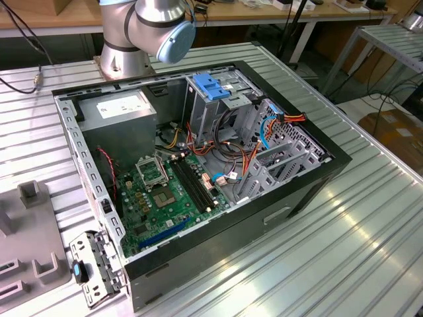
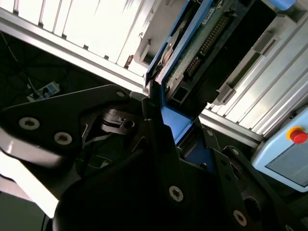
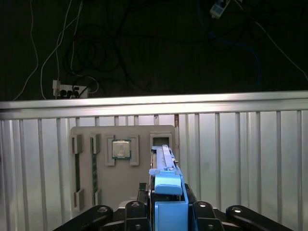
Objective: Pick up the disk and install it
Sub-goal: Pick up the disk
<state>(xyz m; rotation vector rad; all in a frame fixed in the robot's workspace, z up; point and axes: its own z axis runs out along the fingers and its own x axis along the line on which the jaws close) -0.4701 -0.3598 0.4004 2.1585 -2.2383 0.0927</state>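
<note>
My gripper [image 3: 168, 214] is shut on the disk [image 3: 168, 183], held edge-on over the ribbed metal table in the first wrist view, with its blue side rail facing the camera. In the second wrist view the disk [image 2: 207, 41] shows its circuit-board underside and connector pins, and its blue rail runs down between the black fingers [image 2: 159, 130] of the gripper [image 2: 168, 122]. In the exterior view the open computer case [image 1: 310, 188] lies on the table, with its grey drive cage [image 1: 218, 112] under a blue latch [image 1: 210, 86].
A grey parts tray [image 3: 122, 192] with a processor [image 3: 121, 148] and memory sticks lies below the disk. In the case sit a power-supply box [image 1: 122, 109], the motherboard [image 1: 165, 191] and loose cables [image 1: 244, 158]. The arm's base [image 1: 142, 30] stands behind the case.
</note>
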